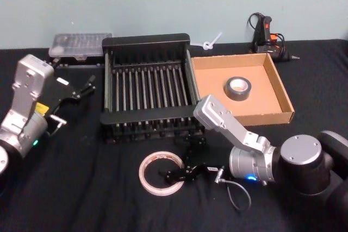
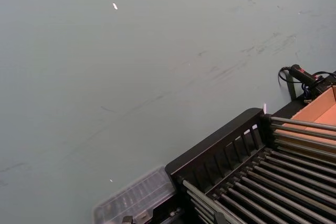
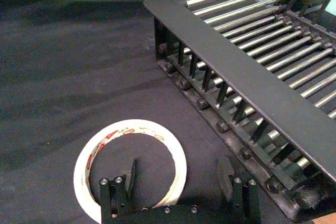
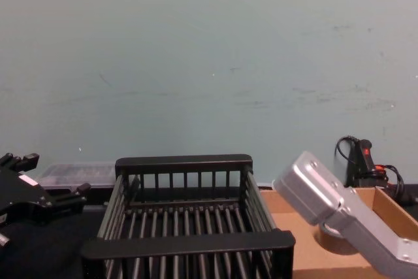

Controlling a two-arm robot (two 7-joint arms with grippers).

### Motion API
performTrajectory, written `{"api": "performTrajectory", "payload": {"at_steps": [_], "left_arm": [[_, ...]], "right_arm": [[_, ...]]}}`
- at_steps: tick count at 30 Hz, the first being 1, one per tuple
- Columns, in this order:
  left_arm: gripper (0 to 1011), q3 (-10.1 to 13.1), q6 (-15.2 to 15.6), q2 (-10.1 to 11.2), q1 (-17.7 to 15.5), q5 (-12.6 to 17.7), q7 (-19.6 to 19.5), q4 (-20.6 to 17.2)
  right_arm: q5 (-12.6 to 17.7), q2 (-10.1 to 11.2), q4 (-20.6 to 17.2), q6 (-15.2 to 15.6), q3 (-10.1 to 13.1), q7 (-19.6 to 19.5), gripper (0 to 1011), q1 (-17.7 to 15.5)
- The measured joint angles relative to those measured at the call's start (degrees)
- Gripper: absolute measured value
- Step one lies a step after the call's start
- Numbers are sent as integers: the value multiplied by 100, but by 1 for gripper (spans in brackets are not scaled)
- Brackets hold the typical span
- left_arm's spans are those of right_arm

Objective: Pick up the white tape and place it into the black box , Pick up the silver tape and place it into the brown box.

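Note:
The white tape [image 1: 161, 174] lies flat on the black table in front of the black box [image 1: 147, 41]. My right gripper [image 1: 182, 172] is low over the ring's right side and open. In the right wrist view, one of its fingers [image 3: 128, 177] is inside the white tape [image 3: 105, 140] and the other stands outside it, beside the black box [image 3: 247, 77]. The silver tape [image 1: 237, 88] lies inside the brown box [image 1: 285, 101], to the right of the black box. My left gripper [image 1: 76, 101] hangs open at the far left, away from everything.
A clear plastic case [image 1: 79, 44] sits to the left of the black box's back end. A black and red glue gun [image 1: 266, 33] with its cord stands at the back right. A thin cable loop [image 1: 236, 194] hangs by my right wrist.

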Motion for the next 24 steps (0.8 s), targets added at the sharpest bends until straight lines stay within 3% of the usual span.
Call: {"api": "performTrajectory", "payload": {"at_steps": [13,24], "left_arm": [[1001,0,0,0,0,0,0,0],[1001,0,0,0,0,0,0,0]], "right_arm": [[-32,-1,-4,-3,-6,-36,993,-7],[-20,1,-6,-6,-3,-24,760,-7]]}}
